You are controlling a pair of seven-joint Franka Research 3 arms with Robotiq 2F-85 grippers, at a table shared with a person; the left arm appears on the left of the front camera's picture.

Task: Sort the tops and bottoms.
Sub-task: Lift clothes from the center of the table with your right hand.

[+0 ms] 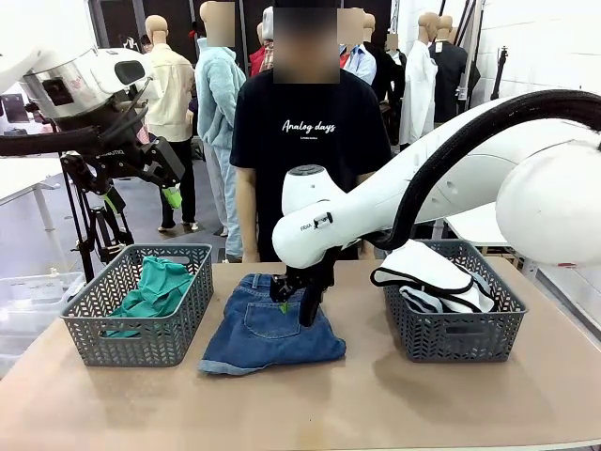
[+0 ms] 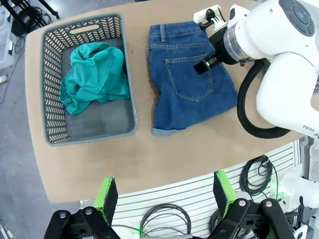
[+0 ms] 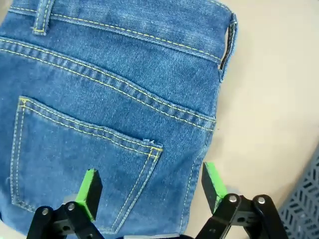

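Observation:
The mid-blue denim shorts (image 1: 266, 331) lie flat on the table between two baskets, back pocket (image 3: 75, 164) up. My right gripper (image 1: 296, 303) hangs open just above their right side. In the right wrist view this gripper (image 3: 152, 186) has one green pad over the pocket and the other past the shorts' side seam, above bare table. The teal-green top (image 1: 155, 289) lies crumpled in the left basket (image 1: 94, 329). White shorts with black trim (image 1: 427, 272) top the right basket (image 1: 451, 334), with grey-blue denim (image 1: 423, 301) under them. My left gripper (image 1: 167, 180) is open, high above the left basket.
A person in a black T-shirt (image 1: 310, 132) stands at the table's far edge, behind the shorts. The left wrist view looks down on the left basket (image 2: 127, 84), the top (image 2: 92, 77), the shorts (image 2: 189, 84) and the right arm (image 2: 279, 55). Bare tabletop (image 1: 310, 404) lies in front.

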